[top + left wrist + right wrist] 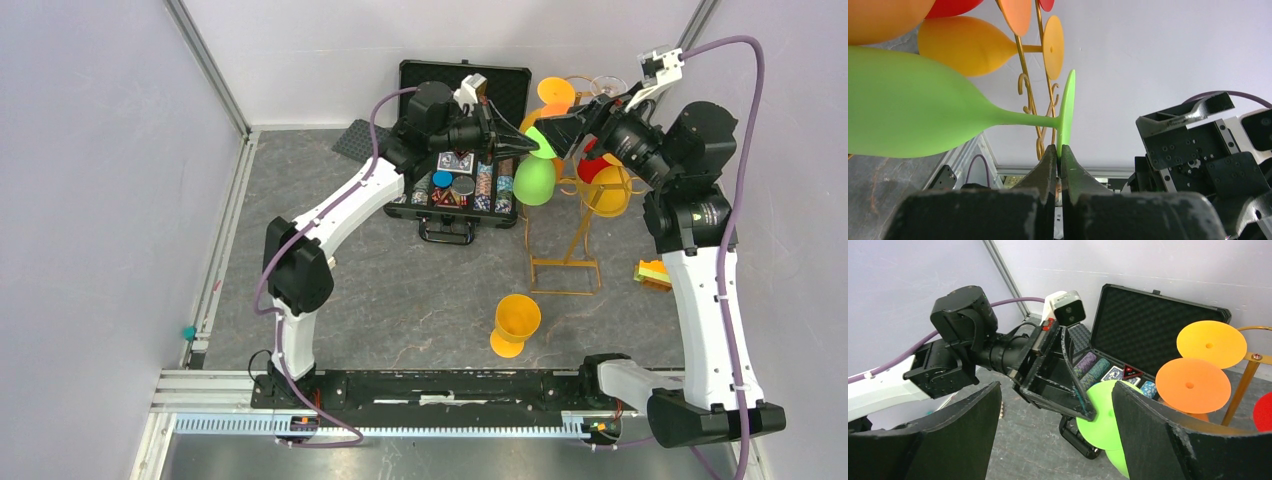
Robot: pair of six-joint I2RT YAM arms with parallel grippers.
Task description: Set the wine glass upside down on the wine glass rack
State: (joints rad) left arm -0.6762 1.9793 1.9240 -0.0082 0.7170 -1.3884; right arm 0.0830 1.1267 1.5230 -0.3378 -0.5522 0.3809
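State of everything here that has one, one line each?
Tall gold wire rack: upright, orange and red glasses hanging on it.
Green plastic wine glass: upside down, beside the rack.
Left gripper: shut on the green glass's foot.
Right gripper: open, empty.
Black poker-chip case: lid open.
Lone orange wine glass: standing upright, free.

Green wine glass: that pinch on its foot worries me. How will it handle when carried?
Probably light: the left gripper seems to carry the green wine glass, bowl hanging down, by its foot's edge. The matte, opaque skin suggests plastic, likely grippy, not brittle. The big bowl below the pinch could swing.
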